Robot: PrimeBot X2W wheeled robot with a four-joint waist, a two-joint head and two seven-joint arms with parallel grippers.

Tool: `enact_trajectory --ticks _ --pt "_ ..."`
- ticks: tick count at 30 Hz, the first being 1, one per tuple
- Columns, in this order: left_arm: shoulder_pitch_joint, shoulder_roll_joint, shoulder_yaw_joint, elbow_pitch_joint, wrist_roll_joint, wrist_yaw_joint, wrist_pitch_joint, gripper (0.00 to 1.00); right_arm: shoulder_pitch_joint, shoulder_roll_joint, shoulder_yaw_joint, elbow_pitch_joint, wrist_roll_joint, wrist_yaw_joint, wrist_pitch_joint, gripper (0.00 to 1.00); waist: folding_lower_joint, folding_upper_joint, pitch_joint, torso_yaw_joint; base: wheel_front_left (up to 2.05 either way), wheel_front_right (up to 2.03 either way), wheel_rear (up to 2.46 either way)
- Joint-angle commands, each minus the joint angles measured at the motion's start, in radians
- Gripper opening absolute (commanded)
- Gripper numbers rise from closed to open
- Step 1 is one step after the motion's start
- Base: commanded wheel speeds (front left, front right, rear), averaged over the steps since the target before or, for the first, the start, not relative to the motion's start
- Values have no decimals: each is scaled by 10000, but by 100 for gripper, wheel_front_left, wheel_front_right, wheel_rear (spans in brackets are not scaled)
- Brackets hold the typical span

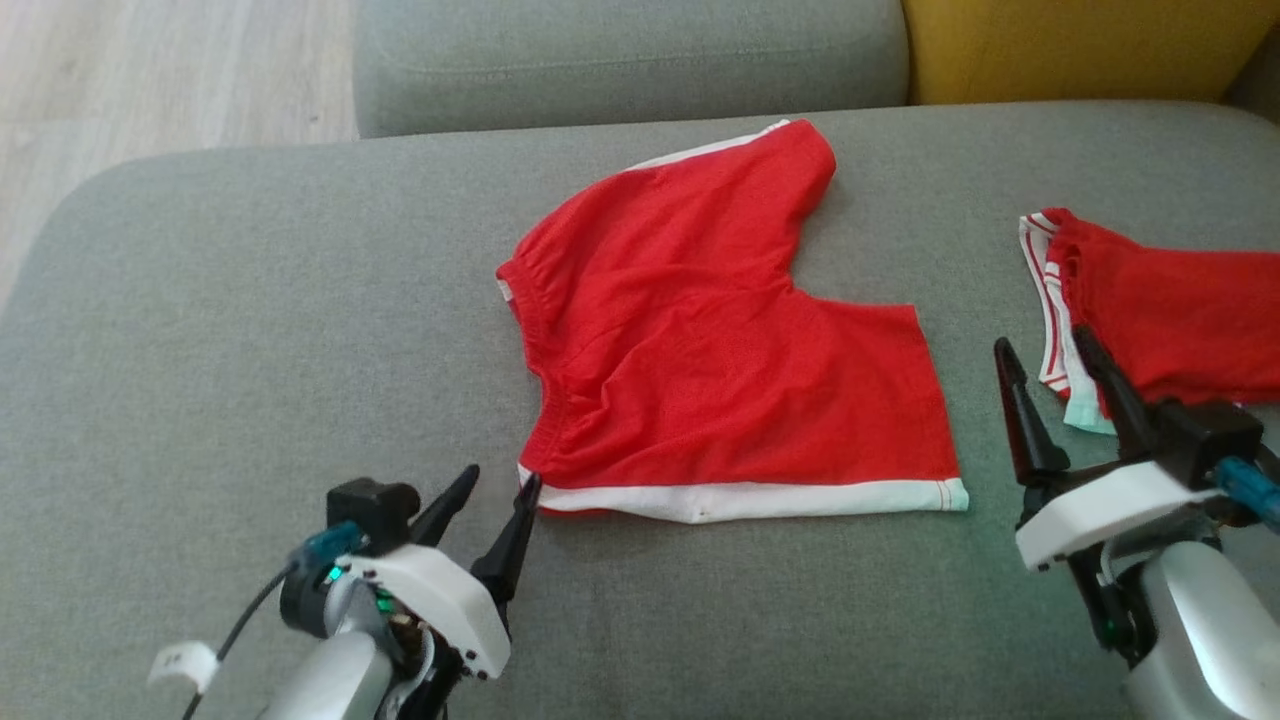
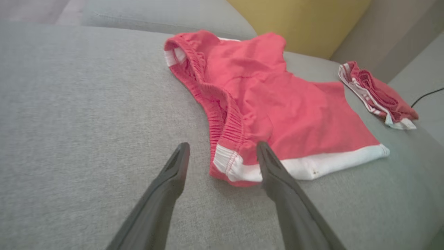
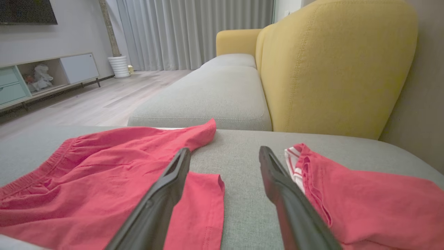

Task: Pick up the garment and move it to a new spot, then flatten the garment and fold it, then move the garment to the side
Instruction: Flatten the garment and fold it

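- While the red shorts (image 1: pixel 720 340) lay spread at the middle of the grey cushion (image 1: pixel 250 330), the left gripper (image 1: pixel 503 476) stood wide and empty at their 7 o'clock, one fingertip by the white hem corner
- At their 3 o'clock the right gripper (image 1: pixel 1042 340), also wide and empty, sat beside a folded red garment (image 1: pixel 1170 310)
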Motion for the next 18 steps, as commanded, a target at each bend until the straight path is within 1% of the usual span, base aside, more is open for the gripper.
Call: enact_trajectory --ticks 1,6,12,18 --pt "-742 273 177 -211 -29 -150 234 100 82 -1 179 -506 -59 -9 153 100 1 -1 111 -71 0 0 0" --pt "-1063 514 -121 -60 -103 -374 674 100 226 41 88 -801 -108 -9 390 100 1 -1 326 -185 0 0 0" --pt "-1440 569 -195 288 -242 -447 881 100 252 98 -35 -930 -150 -9 534 100 1 -1 509 -274 0 0 0" --pt "-1702 634 -499 652 -309 -523 1074 100 242 165 -22 -876 -220 -9 672 100 1 -1 570 -391 0 0 0"
